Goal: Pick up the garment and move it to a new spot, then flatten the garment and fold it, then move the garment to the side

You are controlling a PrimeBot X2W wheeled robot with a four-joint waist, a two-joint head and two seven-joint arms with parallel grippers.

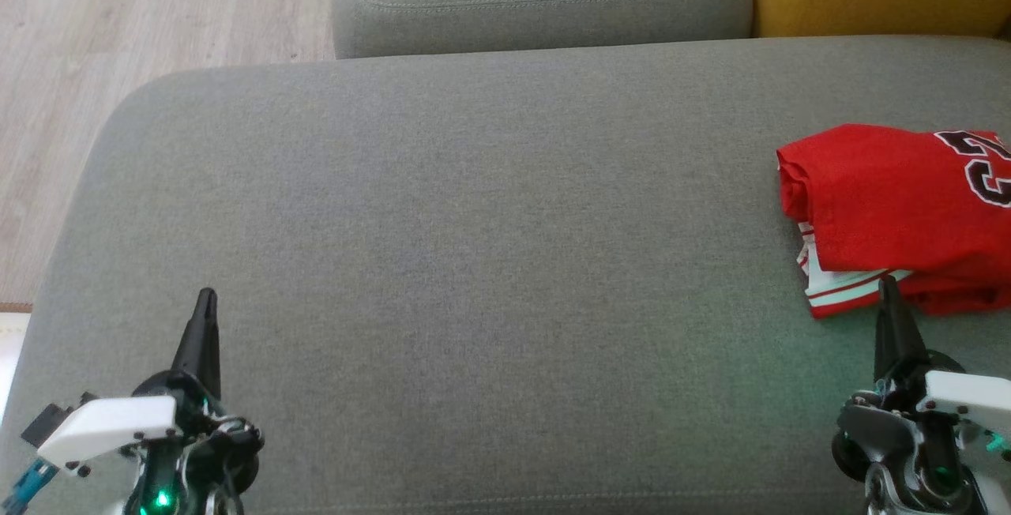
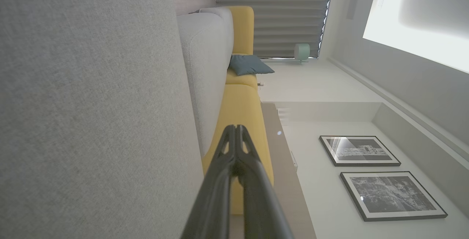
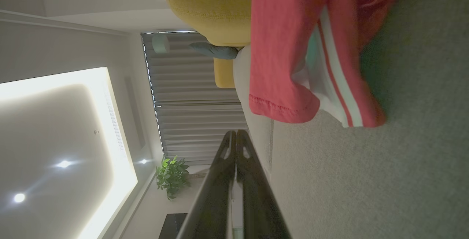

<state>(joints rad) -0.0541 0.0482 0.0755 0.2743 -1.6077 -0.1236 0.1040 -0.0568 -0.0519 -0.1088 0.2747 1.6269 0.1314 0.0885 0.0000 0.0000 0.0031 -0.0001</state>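
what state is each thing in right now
jersey: folded, lying on the sofa, at its right side
left gripper: shut, empty
right gripper: shut, empty, by the jersey's near edge
ceiling light: on

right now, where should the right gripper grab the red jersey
Probably the near edge of the red jersey, at the white-striped trim: the folded layers stack there, just beyond the shut right gripper, so come from the near side.
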